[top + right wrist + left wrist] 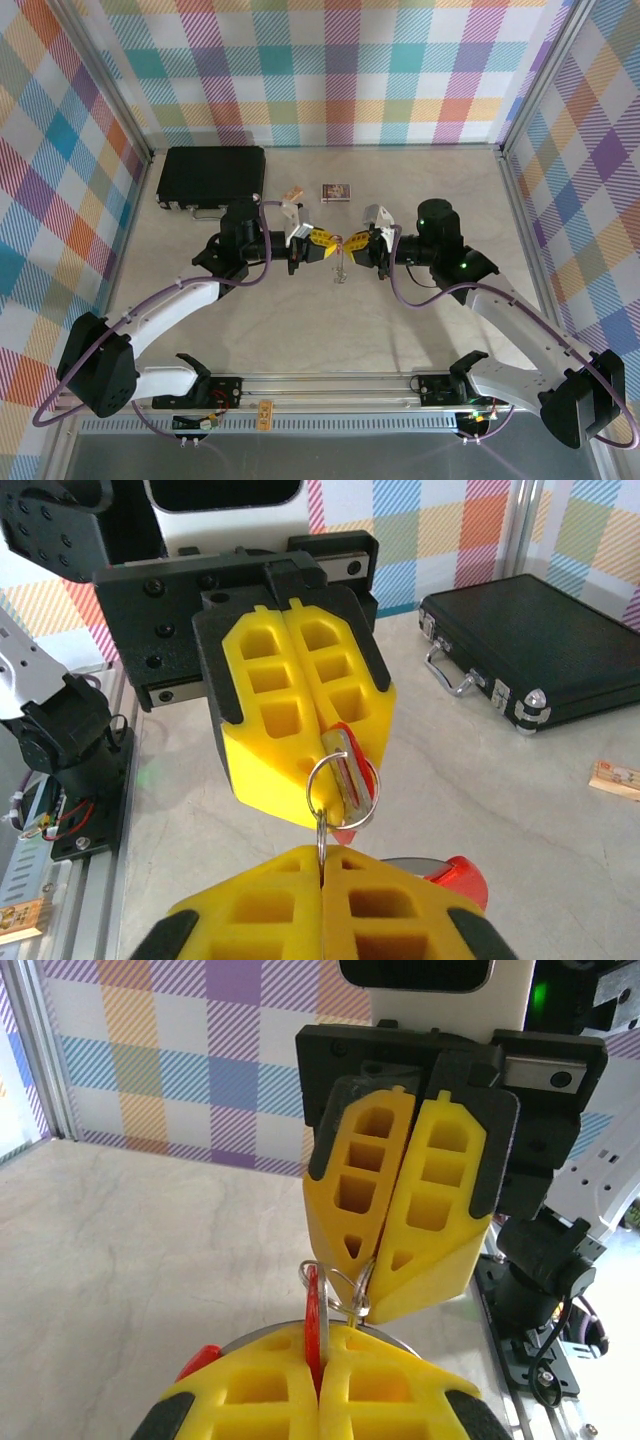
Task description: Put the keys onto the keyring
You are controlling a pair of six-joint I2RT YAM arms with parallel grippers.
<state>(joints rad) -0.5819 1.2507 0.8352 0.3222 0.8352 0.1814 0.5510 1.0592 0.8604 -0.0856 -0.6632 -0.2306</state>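
Both arms (190,295) bent inward, facing each other closely, left gripper (325,243) clenched on red and metal keyring, right gripper (352,243) pinching the keys' thin grey ring (311,788).

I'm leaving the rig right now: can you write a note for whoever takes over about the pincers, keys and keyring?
Left pincer: shut on the keyring, by its red part.
Right pincer: shut on the keys' small ring.
Where: both are held tip to tip over the table, and the keys' small ring overlaps the keyring's red and metal end.
Done: both pieces are gripped and brought together.
Left: I cannot tell whether the keys are threaded on. Check that, then finish threading.
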